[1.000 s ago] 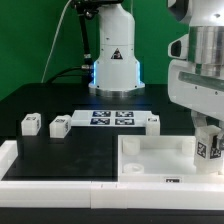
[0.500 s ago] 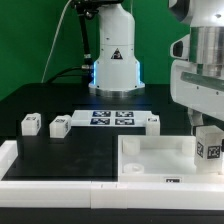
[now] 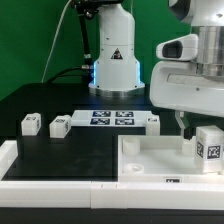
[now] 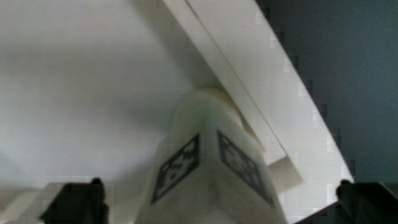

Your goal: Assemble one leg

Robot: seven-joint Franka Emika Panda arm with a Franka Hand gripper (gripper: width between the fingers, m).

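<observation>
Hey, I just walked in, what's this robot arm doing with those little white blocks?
The arm is putting a leg onto the big white square piece. That leg stands at the piece's corner on the exterior view's right, and the wrist view shows the open gripper directly over it, fingers on either side. Three more legs wait on the black table near the marker board.

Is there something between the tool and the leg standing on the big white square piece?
Nothing visible blocks it. In the wrist view the leg stands on the white square piece between the two open fingers, in the gap of the tool.
</observation>
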